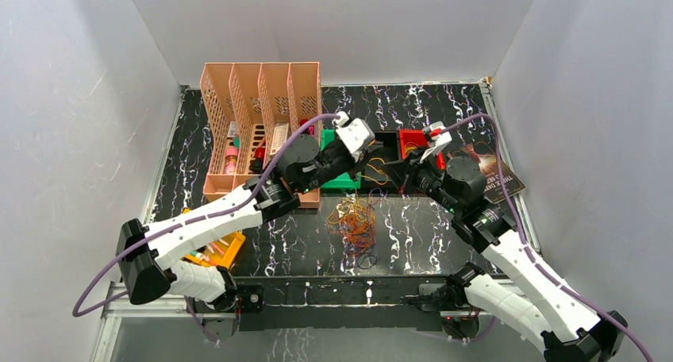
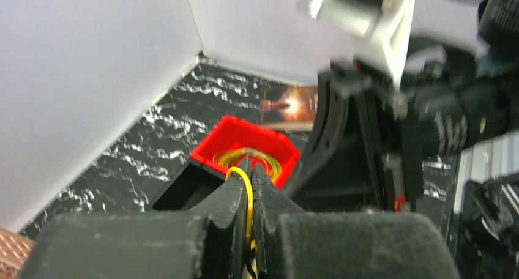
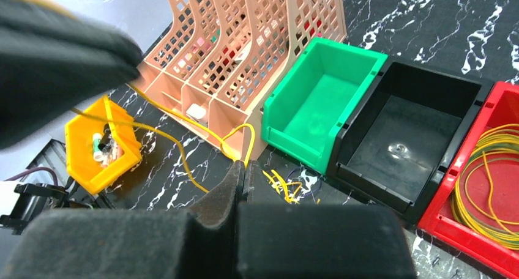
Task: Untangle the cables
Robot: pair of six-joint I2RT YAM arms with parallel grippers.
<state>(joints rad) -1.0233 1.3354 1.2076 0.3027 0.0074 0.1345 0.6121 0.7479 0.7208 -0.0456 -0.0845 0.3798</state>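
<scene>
At the left of the black marbled worktop, the left arm was extended past the peach slotted plastic file rack. Its left fingers were pressed together on a thin yellow cable and pointed toward the red plastic bin. Nearer the bases, apart from both, lay the loose tangle of orange, yellow and dark cables. Rightward, the right arm was bent inward, and its right fingers pinched a yellow strand running toward the left fingers.
</scene>
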